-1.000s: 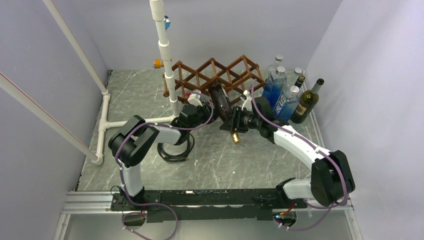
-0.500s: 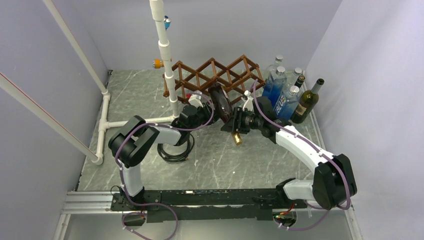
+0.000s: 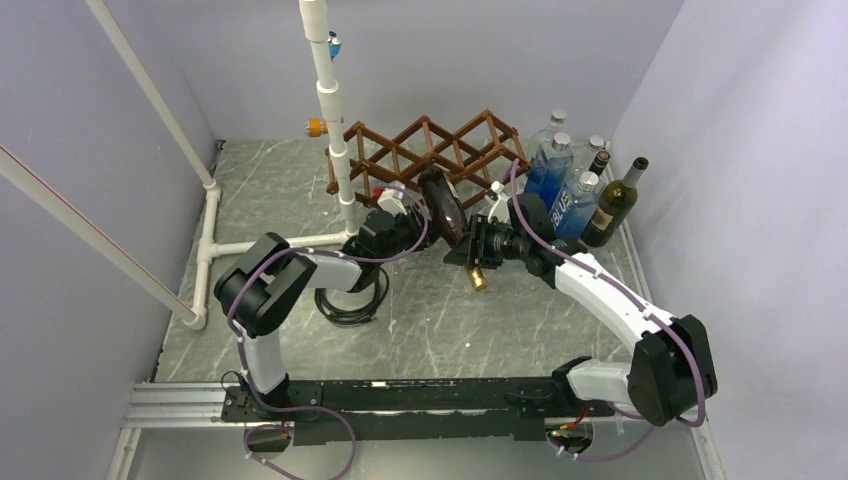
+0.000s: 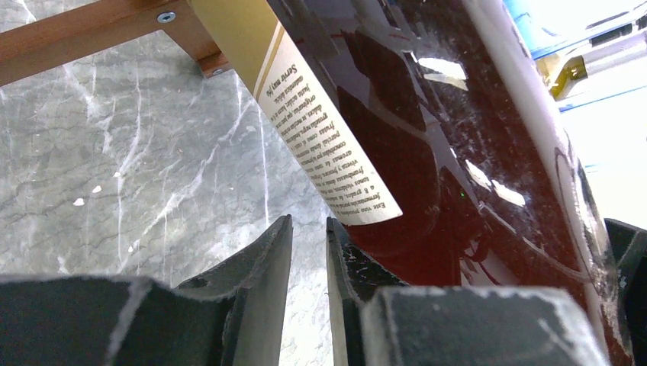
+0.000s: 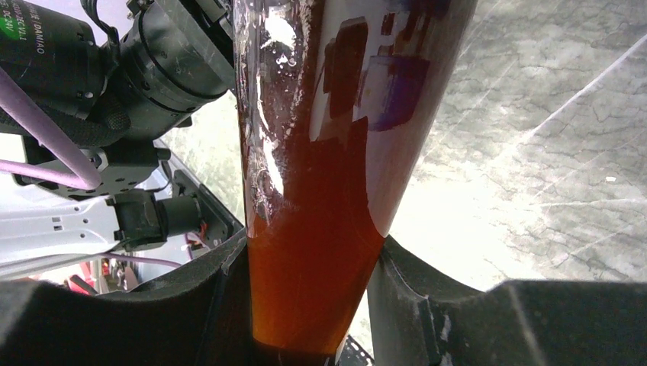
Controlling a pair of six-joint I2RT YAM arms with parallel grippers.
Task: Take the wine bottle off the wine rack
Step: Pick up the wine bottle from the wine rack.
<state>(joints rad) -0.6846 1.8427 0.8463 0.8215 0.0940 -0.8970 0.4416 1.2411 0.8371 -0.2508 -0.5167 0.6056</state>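
Observation:
The dark wine bottle [image 3: 441, 206] with a gold cap lies tilted, its base at the front of the dark brown lattice wine rack [image 3: 430, 150] and its neck pointing toward me. My right gripper [image 3: 472, 246] is shut on the bottle's neck; in the right wrist view the amber neck [image 5: 320, 229] fills the gap between the fingers of the gripper [image 5: 309, 263]. My left gripper [image 3: 406, 222] sits beside the bottle's left side. In the left wrist view the gripper [image 4: 309, 229] has its jaws nearly together and empty, with the labelled bottle [image 4: 427, 137] just right of them and a rack bar [image 4: 84, 34] above.
A white PVC pipe frame [image 3: 335, 120] stands left of the rack. Several blue and clear bottles [image 3: 560, 185] and a dark green bottle [image 3: 615, 205] stand at the back right. A black cable coil [image 3: 350, 295] lies under the left arm. Walls close in on both sides.
My right gripper and the bottle's neck have shifted slightly to the right and toward me. The left gripper has barely moved.

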